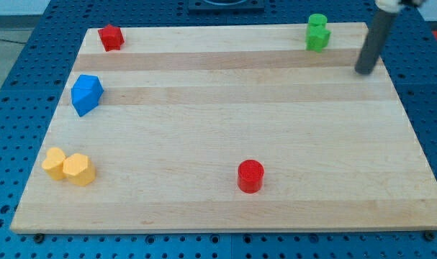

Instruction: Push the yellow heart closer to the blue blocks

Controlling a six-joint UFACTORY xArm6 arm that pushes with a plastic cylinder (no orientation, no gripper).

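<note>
A yellow heart lies near the view's bottom left, touching a yellow hexagonal block on its right. The blue blocks sit together as one cluster at the left edge, above the yellow pair and apart from it. My tip is at the view's top right, far from the yellow heart and the blue blocks. It touches no block.
A red star-like block sits at the top left. Two green blocks sit at the top right, left of my tip. A red cylinder stands at the bottom middle. The wooden board lies on a blue perforated table.
</note>
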